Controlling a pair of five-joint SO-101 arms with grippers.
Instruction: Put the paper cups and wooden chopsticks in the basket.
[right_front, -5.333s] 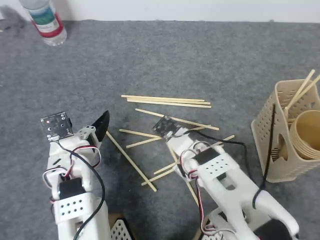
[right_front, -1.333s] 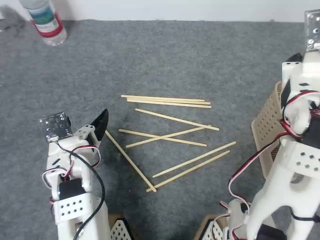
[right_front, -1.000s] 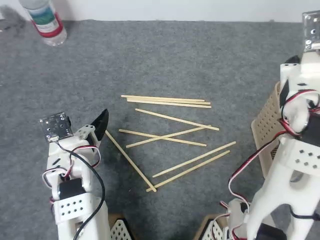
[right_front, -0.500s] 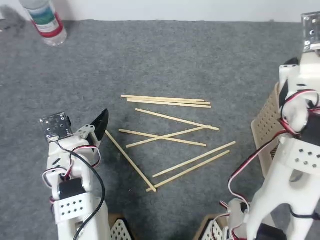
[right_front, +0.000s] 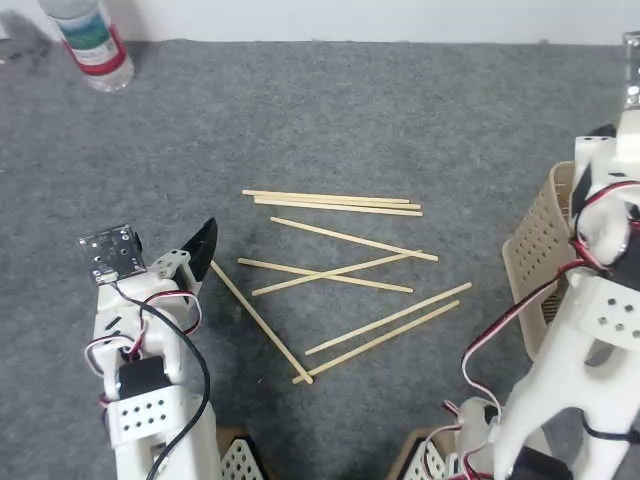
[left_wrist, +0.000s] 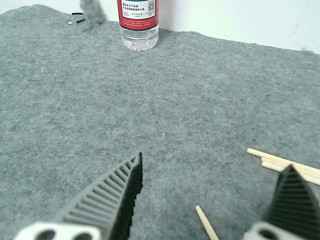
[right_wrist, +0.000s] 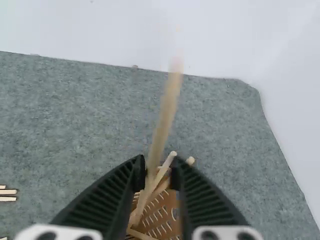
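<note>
My right gripper (right_wrist: 157, 163) is up at the far right of the grey mat (right_front: 400, 110), directly above the basket (right_front: 535, 250). Its jaws are pressed onto one wooden chopstick (right_wrist: 167, 105), which stands nearly upright between them with its lower end pointing down into the basket's mouth. A few other sticks (right_wrist: 170, 157) already lean inside, just under my jaws. I judge this one to be at the point of release: it only needs letting go, and it should drop in beside the others if it stays upright.

My left gripper (left_wrist: 214, 165) sits low at the near left with its jaws spread wide and nothing between them. One end of a long slanting stick (right_front: 262, 322) lies just beside it.

Most of the work remains. I count nine loose chopsticks (right_front: 340, 204) in the middle of the mat:
- three nearly parallel ones at the far side
- three crossing in the centre
- the slanting one near my left arm
- a parallel pair nearer the right

My right arm covers the inside of the basket from above, so I cannot tell whether the paper cups are in there. A water bottle (right_front: 90, 35) stands at the far left corner, well apart from everything.
</note>
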